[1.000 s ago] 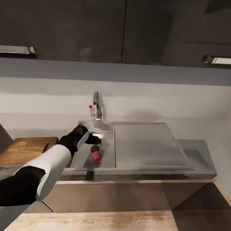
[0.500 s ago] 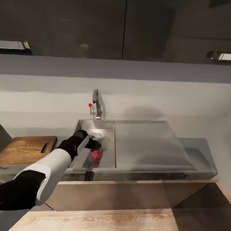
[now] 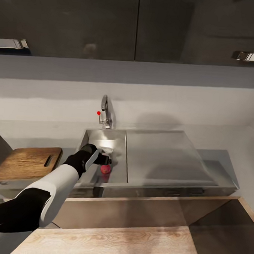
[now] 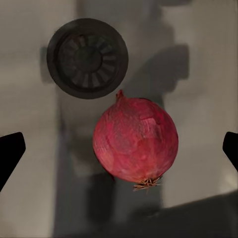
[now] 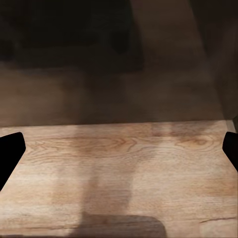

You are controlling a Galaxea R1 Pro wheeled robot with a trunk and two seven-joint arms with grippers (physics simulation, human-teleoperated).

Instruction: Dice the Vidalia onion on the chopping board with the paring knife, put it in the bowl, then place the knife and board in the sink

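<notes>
Lowered since a second ago, the left gripper [image 4: 119,148] hangs over the Vidalia onion [image 4: 135,140], fingers spread wide either side, not touching. Beyond it, the onion lies beside the drain [image 4: 88,58] in the sink [image 3: 118,141]. The right gripper [image 5: 119,148] gapes over pale wood.

No legible text or labels
</notes>
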